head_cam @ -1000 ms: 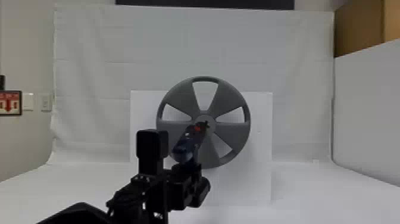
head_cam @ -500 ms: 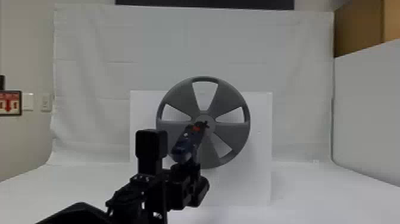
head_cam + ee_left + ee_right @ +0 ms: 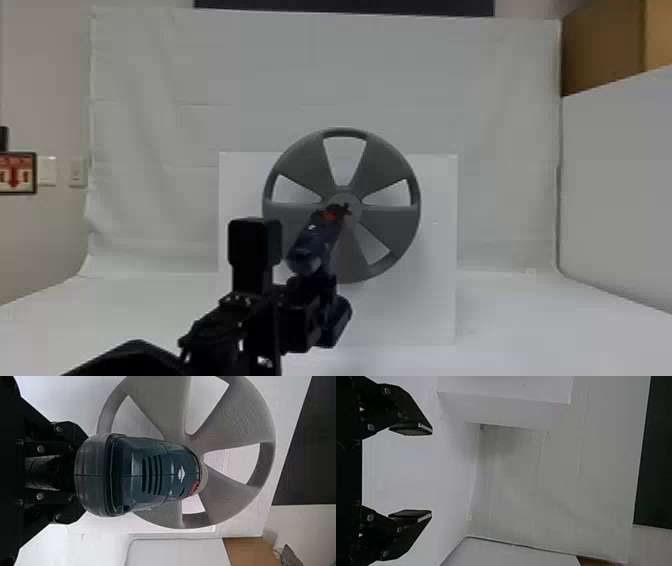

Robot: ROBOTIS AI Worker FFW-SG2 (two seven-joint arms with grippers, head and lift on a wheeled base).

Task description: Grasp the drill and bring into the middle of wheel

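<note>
In the head view my left gripper (image 3: 312, 295) is shut on the blue drill (image 3: 312, 245), whose front end overlaps the hub of the grey wheel (image 3: 387, 175). Whether the tip touches the hub cannot be told. The left wrist view has the drill (image 3: 150, 471) large and close, its nose over the centre of the wheel (image 3: 237, 411); the gripper (image 3: 79, 473) is behind the drill's rear, its grip on the handle hidden. My right gripper (image 3: 431, 473) stands open in the right wrist view, with nothing between its fingers.
The wheel stands upright against a white panel (image 3: 435, 310) on a white surface (image 3: 525, 330). A white cloth backdrop (image 3: 450, 80) hangs behind. At the right are a white partition (image 3: 615, 190) and a brown box (image 3: 605, 50).
The drill's body has shifted very slightly left in the head view, its front end still over the hub. My left arm has hardly moved.
</note>
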